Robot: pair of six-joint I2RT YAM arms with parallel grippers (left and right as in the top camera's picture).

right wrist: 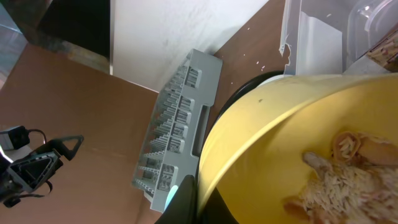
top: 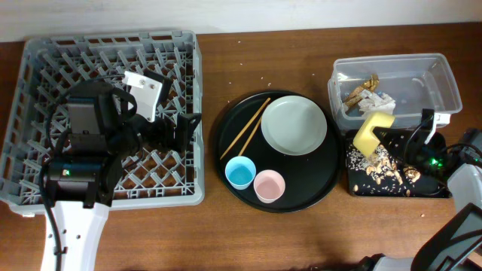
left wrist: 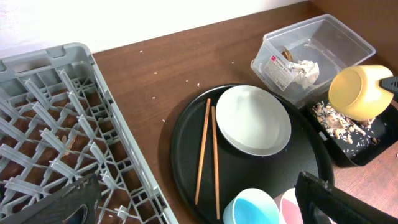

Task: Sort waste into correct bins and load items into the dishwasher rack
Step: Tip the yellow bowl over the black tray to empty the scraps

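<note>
The yellow bowl (top: 373,134) hung tipped on its side just right of the large round black tray (top: 301,202). It was over the shallow black rectangular tray (top: 392,193), pinched by its rim in the right gripper (top: 398,140). Tan crumbly food scraps (top: 380,162) littered that bin, yet the wrist view showed more clinging inside the bowl, so I judged the emptying step unfinished. Next it would want a steeper tilt or a shake, then a carry across the round tray to the big grey pegged dishwasher rack (top: 45,60) on its left. There the left gripper (top: 184,129) hovered, fingers spread wide, holding nothing.
</note>
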